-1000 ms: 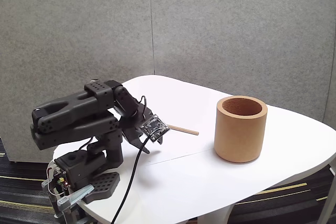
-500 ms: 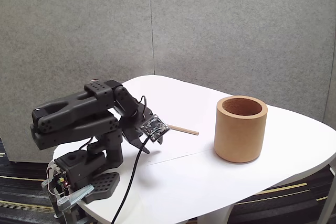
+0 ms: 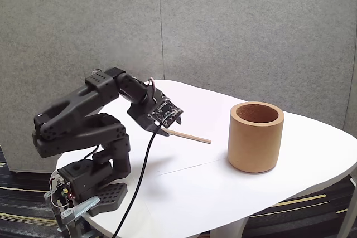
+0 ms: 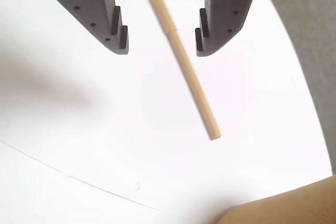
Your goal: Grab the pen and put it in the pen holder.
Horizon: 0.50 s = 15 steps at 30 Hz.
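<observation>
in the fixed view the gripper [image 3: 165, 128] is hanging over the near end of the pen [image 3: 189, 136], which is lying flat on the white tabletop [image 3: 223, 193], apart from the pen holder [image 3: 256, 136], a thick matte tan cylinder. in the wrist view the gripper [image 4: 161, 45] is partly open, straddling the thin wooden pen [image 4: 184, 66], probably not touching, presumably lining up to grasp it.

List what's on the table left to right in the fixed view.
Arm base → gripper, jaws open → pen lying flat on the white table → pen holder, upright.
</observation>
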Available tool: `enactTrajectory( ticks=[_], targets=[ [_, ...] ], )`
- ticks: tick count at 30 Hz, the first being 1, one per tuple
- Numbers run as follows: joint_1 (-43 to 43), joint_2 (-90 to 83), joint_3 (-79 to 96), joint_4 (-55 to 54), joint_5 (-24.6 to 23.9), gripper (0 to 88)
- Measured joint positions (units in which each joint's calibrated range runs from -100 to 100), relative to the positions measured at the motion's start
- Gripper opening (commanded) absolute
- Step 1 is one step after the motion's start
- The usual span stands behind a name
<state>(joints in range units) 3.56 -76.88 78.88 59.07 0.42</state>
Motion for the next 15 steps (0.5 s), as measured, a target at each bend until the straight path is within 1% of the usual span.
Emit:
enactTrajectory(
  ticks=[3,6,10,15],
  targets=[
    [0.0,4.32,-5.51,0.0,0.0,17.5],
    [0.0,12.28,-13.27,0.0,0.0,17.5],
    [-0.95,26.84,-27.71,0.08,0.0,17.5],
    [-4.77,44.62,-46.12,3.9,0.0,17.5]
  ],
)
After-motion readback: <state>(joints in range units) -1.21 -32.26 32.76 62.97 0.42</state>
